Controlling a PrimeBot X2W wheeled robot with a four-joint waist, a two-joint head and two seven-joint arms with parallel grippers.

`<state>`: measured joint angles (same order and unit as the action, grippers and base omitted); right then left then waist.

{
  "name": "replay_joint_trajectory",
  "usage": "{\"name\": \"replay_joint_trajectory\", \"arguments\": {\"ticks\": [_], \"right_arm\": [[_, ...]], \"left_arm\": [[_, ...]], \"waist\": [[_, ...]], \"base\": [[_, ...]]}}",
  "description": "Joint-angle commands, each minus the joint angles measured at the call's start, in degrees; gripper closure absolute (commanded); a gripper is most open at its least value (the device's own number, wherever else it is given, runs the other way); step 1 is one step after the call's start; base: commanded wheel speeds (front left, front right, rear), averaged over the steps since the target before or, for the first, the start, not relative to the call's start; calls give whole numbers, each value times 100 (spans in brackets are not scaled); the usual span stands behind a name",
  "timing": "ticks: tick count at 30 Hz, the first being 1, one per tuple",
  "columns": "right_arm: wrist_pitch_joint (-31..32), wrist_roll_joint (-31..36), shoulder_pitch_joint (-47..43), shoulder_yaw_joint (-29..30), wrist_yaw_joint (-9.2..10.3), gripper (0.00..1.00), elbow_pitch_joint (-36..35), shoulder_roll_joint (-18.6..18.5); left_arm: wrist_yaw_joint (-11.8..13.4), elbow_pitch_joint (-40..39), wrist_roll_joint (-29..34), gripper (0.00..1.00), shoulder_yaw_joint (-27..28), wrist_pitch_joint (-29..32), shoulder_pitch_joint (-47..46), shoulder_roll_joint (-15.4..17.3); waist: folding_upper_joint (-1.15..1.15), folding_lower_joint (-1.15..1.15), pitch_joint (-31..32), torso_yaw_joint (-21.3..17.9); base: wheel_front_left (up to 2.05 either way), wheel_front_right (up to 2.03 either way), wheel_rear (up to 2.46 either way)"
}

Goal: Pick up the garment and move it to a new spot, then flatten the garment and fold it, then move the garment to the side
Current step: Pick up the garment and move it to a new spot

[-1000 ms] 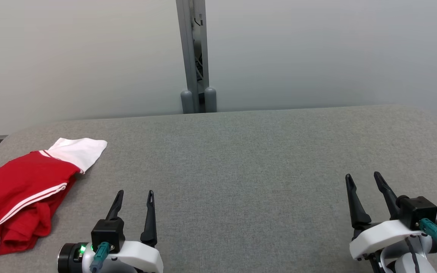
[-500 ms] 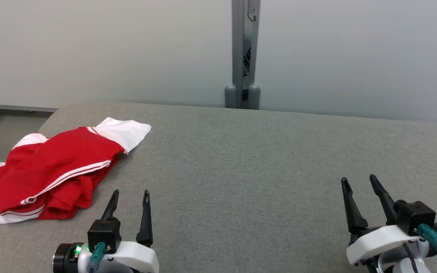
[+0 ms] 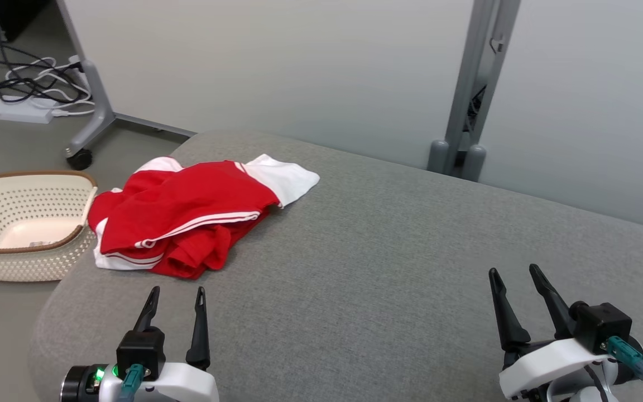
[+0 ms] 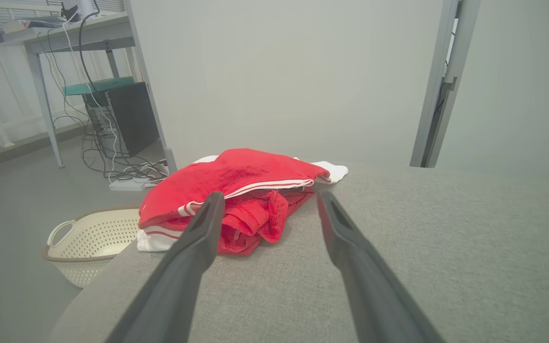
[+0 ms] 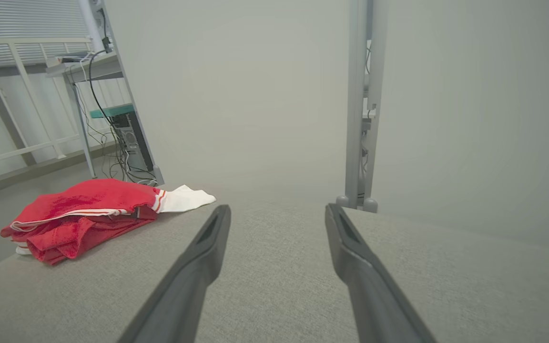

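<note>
- Here we go: the garment (image 3: 187, 215) sits in a crumpled red heap with white stripes and a white panel, upper left of the head view, close to the far-left corner of the grey table (image 3: 383, 268).
- Shirt or shorts? It is too bunched up to call from here.
- Its left edge lies right at the table's rim, just beside a cream perforated basket (image 3: 20, 268) standing on the floor at the far left.
- The left gripper (image 3: 178, 290), lower left of the head view, has its fingers spread wide and holds nothing. It is over the table top, near the garment but clear of it.
- In the left wrist view the heap is dead ahead, with one dark finger (image 4: 193, 247) crossing in front of its lower edge and the white corner poking out to the upper right.
- The right gripper (image 3: 513, 271), lower right, also has its jaws wide apart and empty, well apart from the garment.
- In the right wrist view the red pile lies at the middle left.
- Behind the table, pale partition panels meet at a grey post (image 3: 466, 111).
- A tangle of cables (image 3: 25, 84) and a white power strip (image 3: 20, 111) lie on the floor at the upper left.
</note>
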<state>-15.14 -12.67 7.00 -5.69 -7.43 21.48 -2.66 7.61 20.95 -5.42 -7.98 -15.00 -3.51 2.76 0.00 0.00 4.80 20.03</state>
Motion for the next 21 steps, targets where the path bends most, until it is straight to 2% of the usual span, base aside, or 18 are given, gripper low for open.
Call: {"name": "replay_joint_trajectory", "arguments": {"ticks": [1, 9, 21], "right_arm": [[-8, -29, -41, 6, -10, 0, -12, -43], [-8, -102, 78, -213, -10, 0, 27, -45], [-8, -148, 404, -504, -10, 0, 203, -43]], "left_arm": [[-33, -17, 50, 0, 35, -22, 43, 28], [-34, -157, 175, 0, 298, -23, 162, 27], [60, -365, 115, 0, 489, -23, 229, 25]], "waist": [[0, 0, 47, 229], [0, 0, -5, 606], [0, 0, -127, 708]], "base": [[0, 0, 0], [0, 0, 0], [0, 0, 0]]}}
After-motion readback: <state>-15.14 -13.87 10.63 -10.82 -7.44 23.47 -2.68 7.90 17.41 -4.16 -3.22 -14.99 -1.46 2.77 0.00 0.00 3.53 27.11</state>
